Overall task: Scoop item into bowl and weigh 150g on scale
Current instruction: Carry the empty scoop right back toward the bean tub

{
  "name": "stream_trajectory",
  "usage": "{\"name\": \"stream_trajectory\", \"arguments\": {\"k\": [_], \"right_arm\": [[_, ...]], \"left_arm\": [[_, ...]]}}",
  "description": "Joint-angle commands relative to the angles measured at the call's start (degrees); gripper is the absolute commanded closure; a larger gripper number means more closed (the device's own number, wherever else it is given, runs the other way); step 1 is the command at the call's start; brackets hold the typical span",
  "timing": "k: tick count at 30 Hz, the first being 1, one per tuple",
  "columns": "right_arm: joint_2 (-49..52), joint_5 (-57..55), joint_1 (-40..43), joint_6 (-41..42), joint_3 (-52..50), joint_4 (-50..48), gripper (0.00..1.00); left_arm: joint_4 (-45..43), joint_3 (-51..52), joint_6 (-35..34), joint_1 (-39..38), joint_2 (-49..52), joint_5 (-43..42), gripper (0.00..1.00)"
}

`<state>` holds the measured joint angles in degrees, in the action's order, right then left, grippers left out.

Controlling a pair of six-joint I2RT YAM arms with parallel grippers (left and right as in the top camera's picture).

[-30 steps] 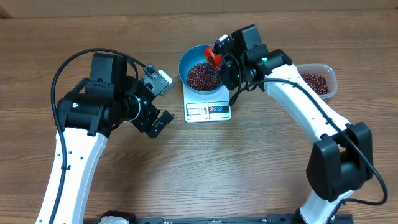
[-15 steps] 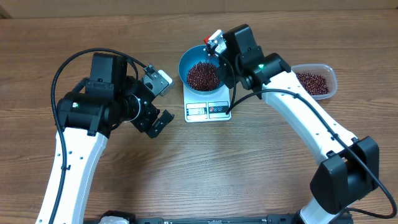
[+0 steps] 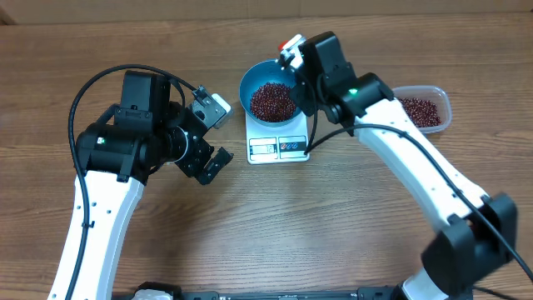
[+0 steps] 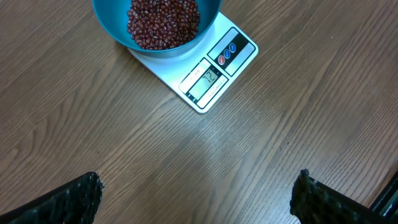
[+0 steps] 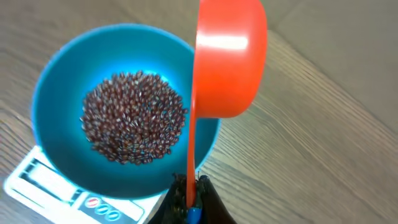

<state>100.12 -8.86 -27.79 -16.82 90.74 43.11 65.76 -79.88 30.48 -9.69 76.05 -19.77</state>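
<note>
The right tool point(image 5: 189, 200) is clamped on the handle of an orange scoop point(image 5: 227, 59), raised at the rim of the blue bowl point(image 5: 53, 93). The beans point(image 5: 134, 118) lie heaped in the bowl, which sits on the white scale point(image 4: 205, 68). The left tool point(image 4: 196, 196) hangs wide apart above the tabletop point(image 4: 298, 124), holding nothing.

Table point(image 4: 186, 155) matt wood grain; bowl point(image 5: 56, 124) smooth plastic; scoop point(image 5: 230, 62) glossy plastic (bright highlight).
</note>
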Motion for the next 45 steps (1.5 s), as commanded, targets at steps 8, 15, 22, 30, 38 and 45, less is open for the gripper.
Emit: {"name": "stream_trajectory", "arguments": {"k": [8,15,22,30,38,45], "right_arm": [[-16.81,-0.04,6.56,32.48,1.64,14.4,0.97],[-24.06,-0.11,10.45,45.62,1.6,27.91,0.96],[-29.09,-1.31,12.66,48.81,1.57,33.4,0.96],[-30.62,-9.42,13.09,59.41,0.92,39.17,0.96],[-30.62,-12.72,13.09,65.26,-4.22,36.65,0.96],[-30.62,-13.42,13.09,64.98,-8.46,32.02,0.96]], "left_arm": [[0.02,-0.92,1.29,0.31,0.44,-1.03,0.0],[0.02,-0.92,1.29,0.31,0.44,-1.01,0.0],[0.02,-0.92,1.27,0.31,0.44,-1.01,0.01],[0.02,-0.92,1.29,0.31,0.44,-1.03,0.0],[0.02,-0.92,1.29,0.31,0.44,-1.01,0.0],[0.02,-0.92,1.29,0.31,0.44,-1.01,0.0]]}}
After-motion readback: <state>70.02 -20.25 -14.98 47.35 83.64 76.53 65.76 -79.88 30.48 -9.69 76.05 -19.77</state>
